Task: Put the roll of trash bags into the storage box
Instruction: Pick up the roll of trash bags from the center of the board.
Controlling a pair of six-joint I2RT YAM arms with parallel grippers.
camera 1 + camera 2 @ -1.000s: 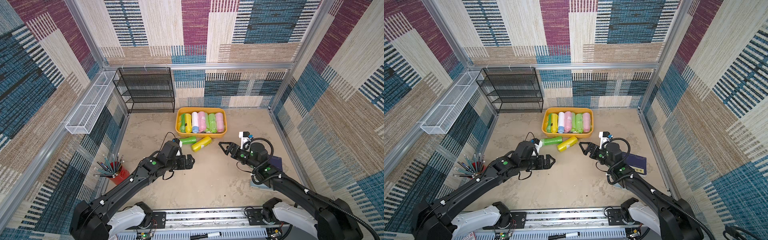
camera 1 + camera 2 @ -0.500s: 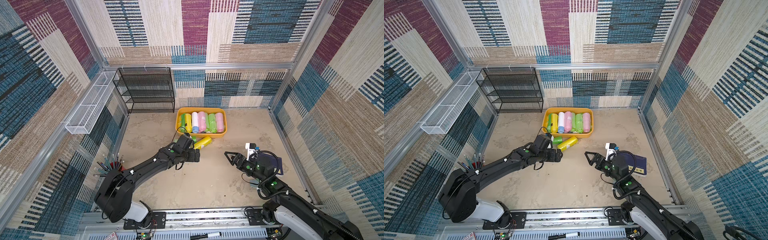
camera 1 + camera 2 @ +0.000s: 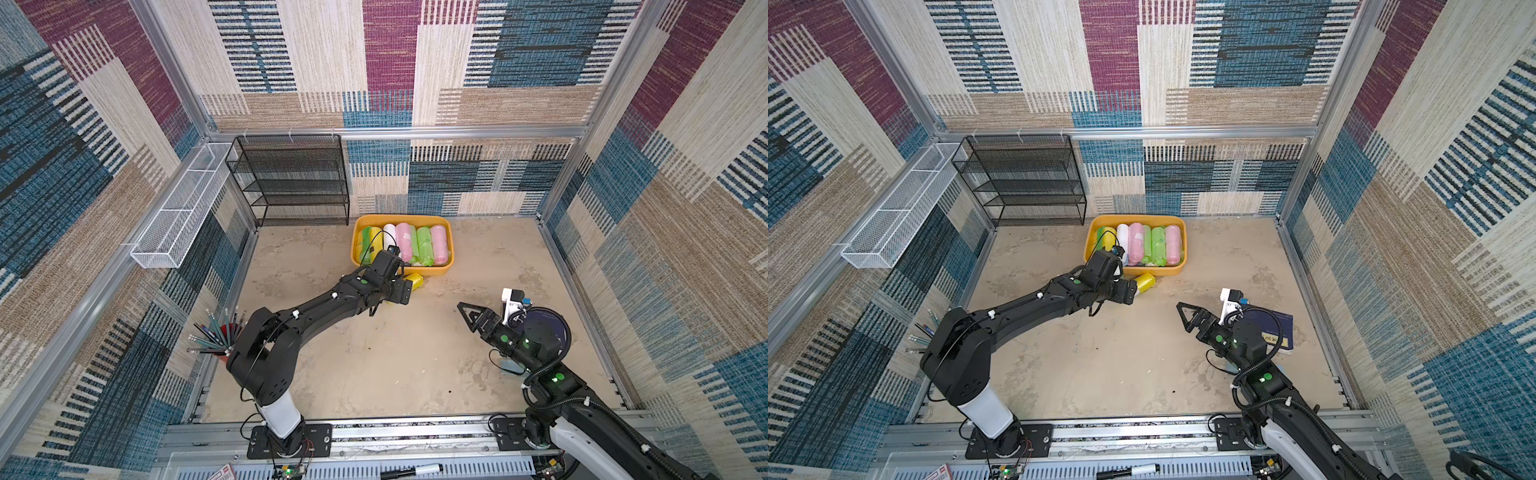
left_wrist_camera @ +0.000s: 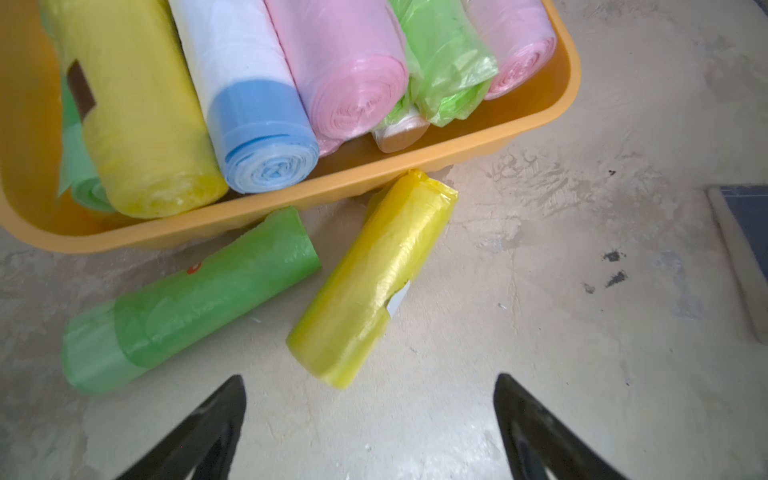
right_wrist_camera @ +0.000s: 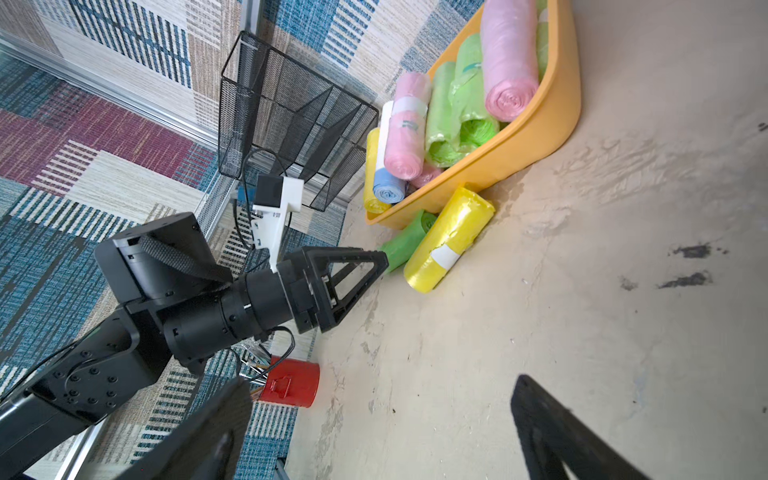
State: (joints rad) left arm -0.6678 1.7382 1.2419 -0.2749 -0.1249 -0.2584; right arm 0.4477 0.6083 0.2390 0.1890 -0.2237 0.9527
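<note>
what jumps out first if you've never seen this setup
The orange-yellow storage box at the back of the floor, packed with pink, green, yellow and white rolls, grabs the eye first. Before it a yellow roll and a green roll lie loose, the open left gripper poised close by.

Left arm (image 3: 316, 307): reached far forward from its base, low over the floor, with the elbow clearly bent.
Left gripper (image 3: 404, 292): pointed forward and steeply down at the end of that reach. Its jaws stood wide apart, and both black fingers (image 4: 208, 428) showed in the wrist view.
Right arm (image 3: 513, 343): was drawn back nearer its base, the forearm angled up and inward.
Right gripper (image 3: 464, 308): hung clear of the floor, its tip aimed toward the left arm. Its jaws were spread wide.
</note>
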